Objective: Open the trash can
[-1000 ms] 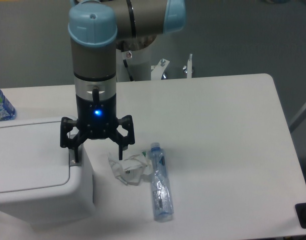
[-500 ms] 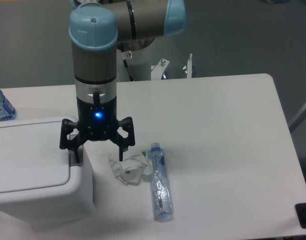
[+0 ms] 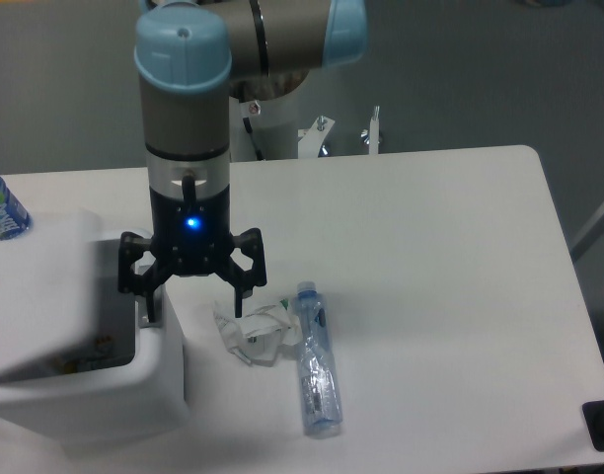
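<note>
One white trash can (image 3: 95, 395) sits at the table's (image 3: 430, 257) left front corner, its lid (image 3: 40, 296) tipped up so a dark gap shows beneath it with some bits of rubbish inside. Over the can's right edge hangs the gripper (image 3: 190, 301), fingers spread wide, a blue light glowing on its body; one fingertip (image 3: 144, 308) reaches down by the grey latch tab at the rim, the other hangs over the bare tabletop. Just right of the can lies a crumpled wrapper (image 3: 255, 332), and touching it a clear plastic bottle (image 3: 316, 360) lies on its side. Another bottle (image 3: 1, 207) peeks in at the far left edge.
</note>
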